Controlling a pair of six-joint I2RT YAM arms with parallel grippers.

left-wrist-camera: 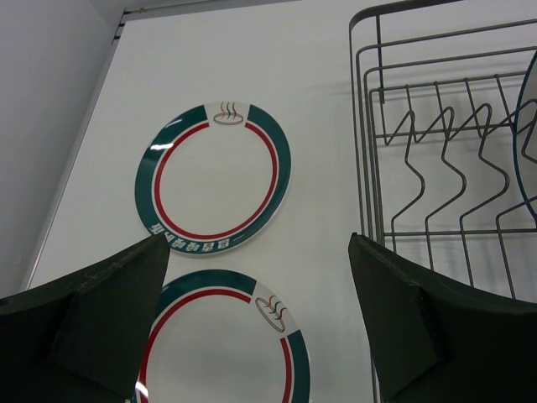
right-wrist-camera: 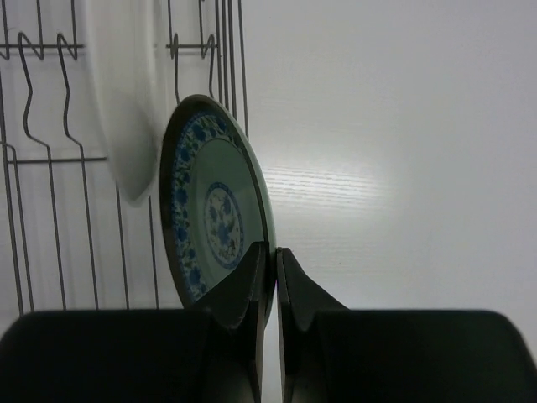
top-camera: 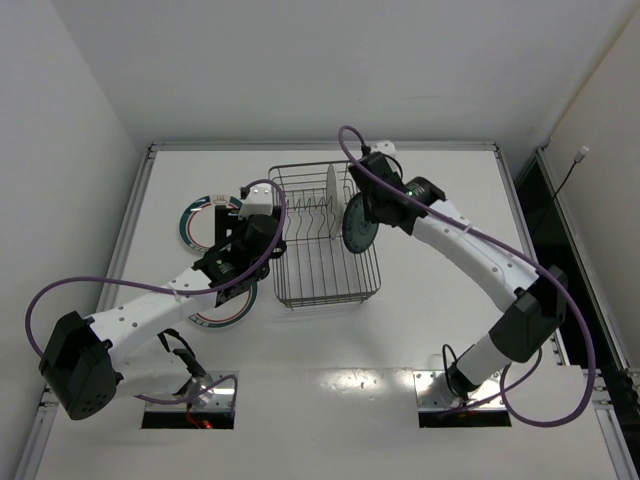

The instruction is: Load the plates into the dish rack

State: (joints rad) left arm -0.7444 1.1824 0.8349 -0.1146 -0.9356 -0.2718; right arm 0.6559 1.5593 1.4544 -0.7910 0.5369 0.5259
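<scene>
My right gripper (top-camera: 364, 212) (right-wrist-camera: 275, 248) is shut on the rim of the small teal plate (top-camera: 356, 226) (right-wrist-camera: 211, 217), which stands on edge at the right side of the dish rack (top-camera: 326, 292) (right-wrist-camera: 50, 161). A white plate (top-camera: 331, 188) (right-wrist-camera: 124, 109) stands upright among the prongs just beyond it. Two green-banded plates lie flat on the table left of the rack: the far one (top-camera: 203, 222) (left-wrist-camera: 214, 179) and the near one (top-camera: 226, 310) (left-wrist-camera: 222, 344). My left gripper (top-camera: 232, 272) (left-wrist-camera: 258, 245) hovers open over the near plate, holding nothing.
The rack's left wall (left-wrist-camera: 367, 126) runs close beside my left gripper's right finger. A white wall and the table's raised edge (top-camera: 128, 220) lie to the left of the plates. My left arm covers part of the near plate in the top view.
</scene>
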